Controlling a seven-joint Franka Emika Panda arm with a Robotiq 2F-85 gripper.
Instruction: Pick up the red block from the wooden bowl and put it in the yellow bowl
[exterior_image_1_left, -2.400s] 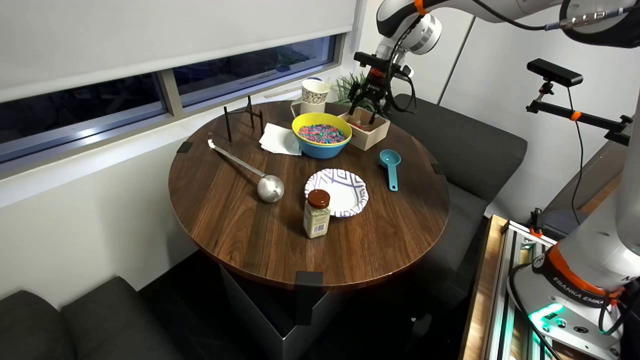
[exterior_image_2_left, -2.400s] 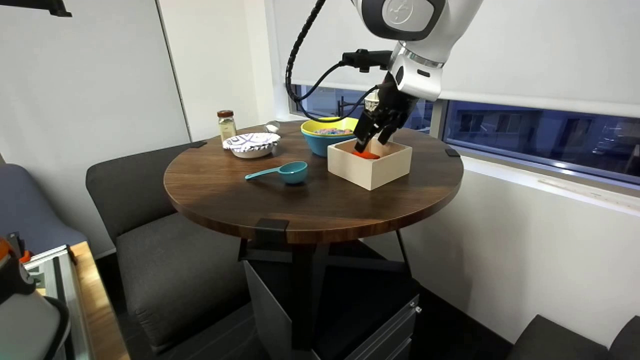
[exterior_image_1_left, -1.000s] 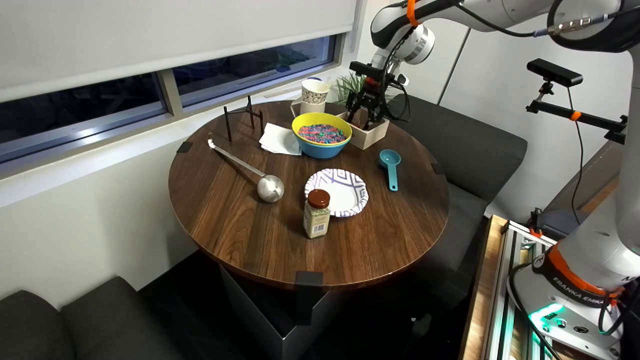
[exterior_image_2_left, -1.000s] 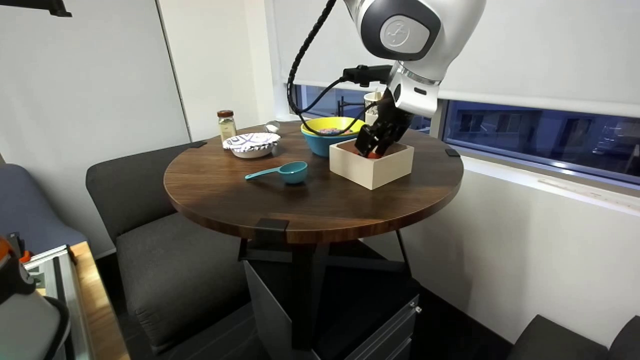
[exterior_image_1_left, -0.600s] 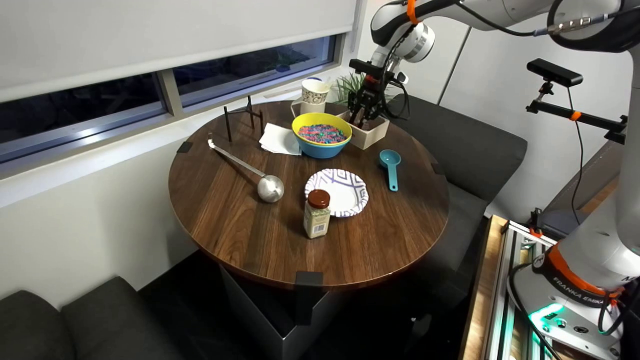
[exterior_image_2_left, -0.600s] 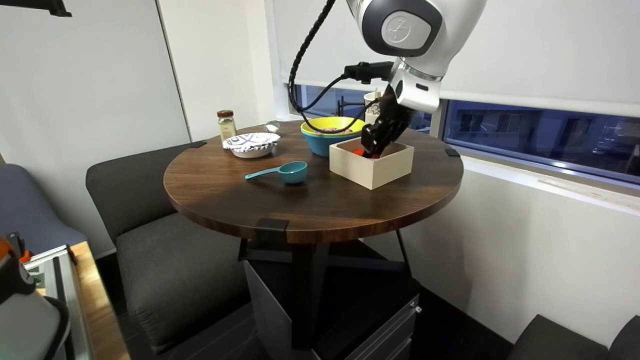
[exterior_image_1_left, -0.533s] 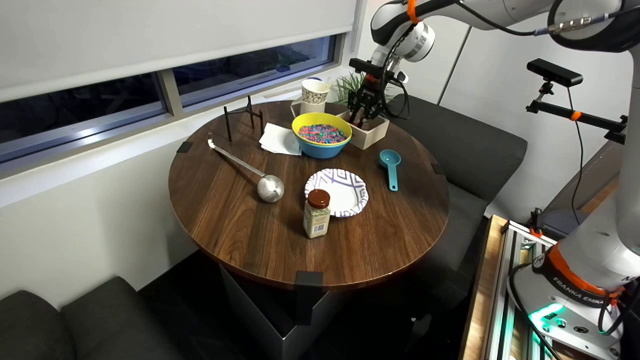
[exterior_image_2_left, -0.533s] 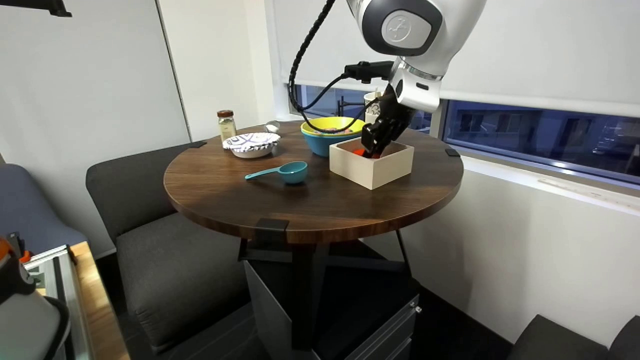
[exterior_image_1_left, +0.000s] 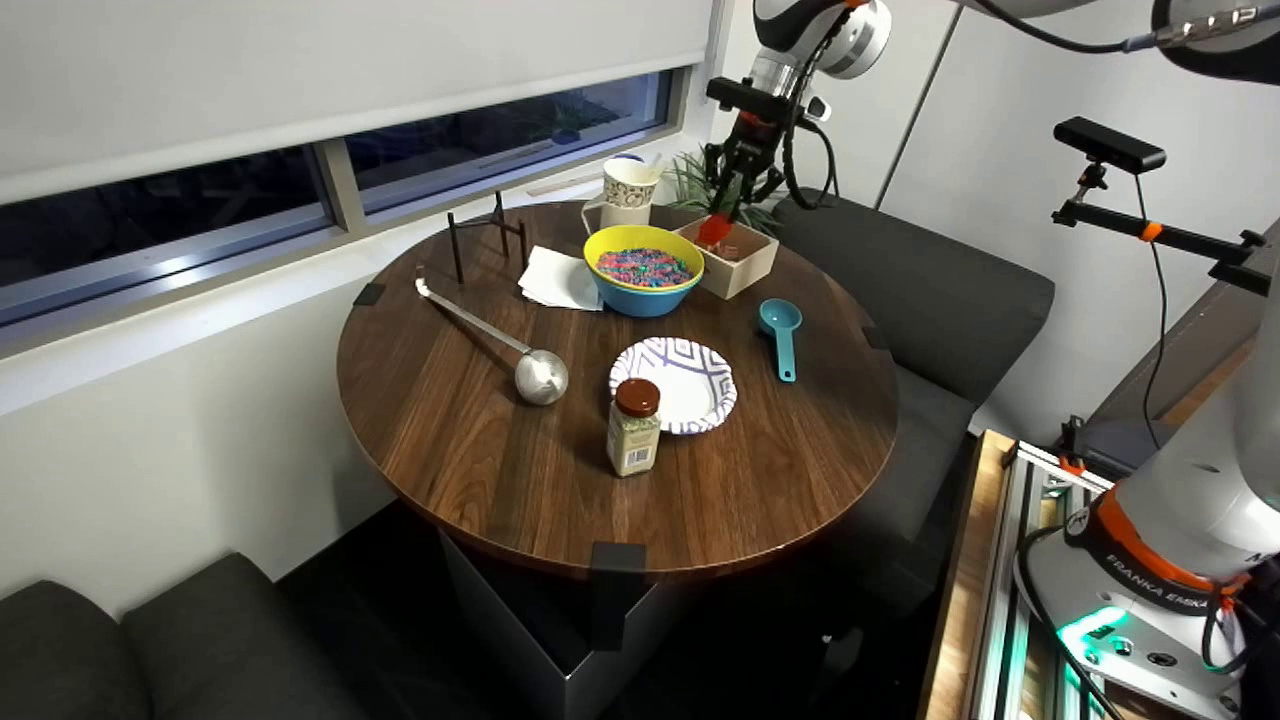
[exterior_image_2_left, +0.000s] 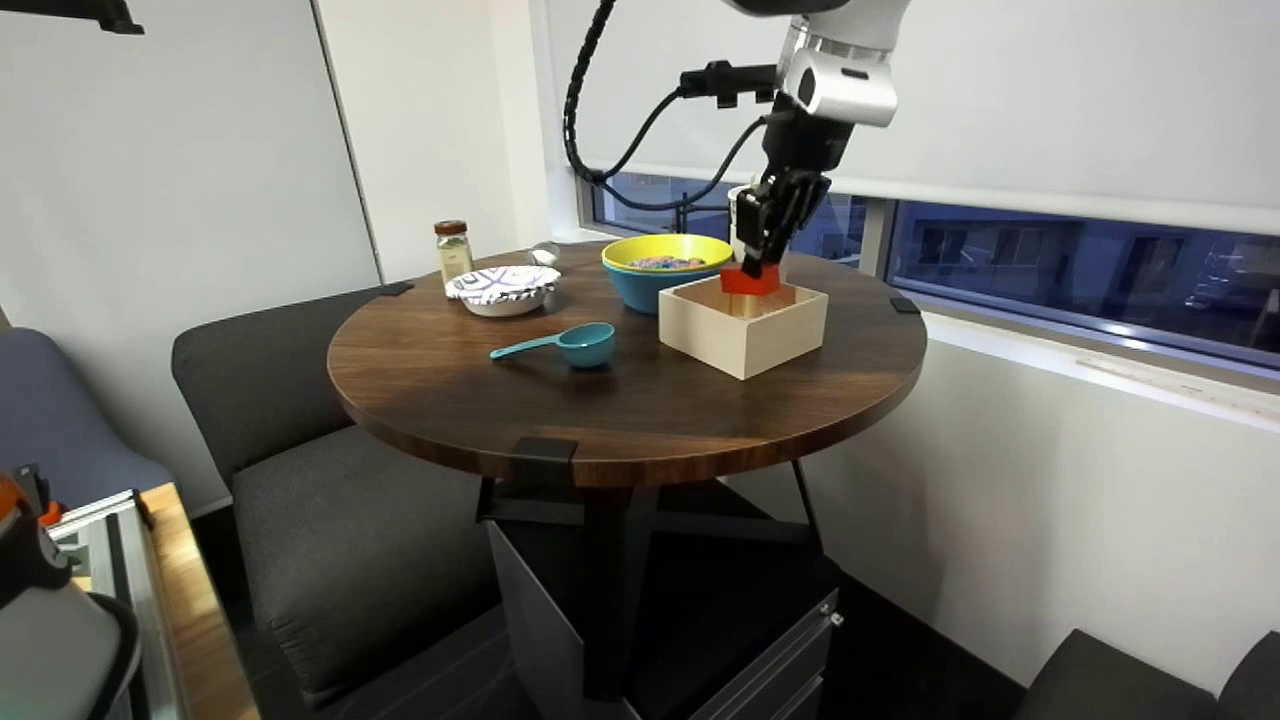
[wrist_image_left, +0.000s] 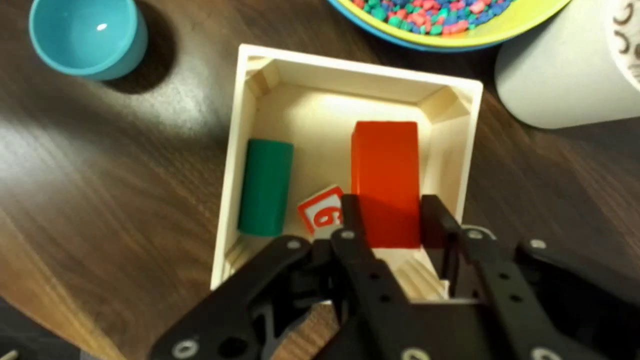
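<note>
The red block, a long rectangular piece, sits between the two black fingers of my gripper, which is shut on it. In an exterior view the red block hangs over the wooden bowl, a square pale box, at about rim height or slightly above. The wooden bowl's rim surrounds the block in the wrist view. Right beside the box stands the yellow bowl, nested in a blue one and holding colourful bits; its rim shows at the top of the wrist view.
Inside the box lie a green cylinder and a tile marked 6. A tall patterned mug stands behind the yellow bowl. Around the table are a teal scoop, a paper plate, a spice jar and a ladle.
My gripper was open over the box, then went down into it and closed on the red block. Since half a second ago it has risen, lifting the block off the box floor.
</note>
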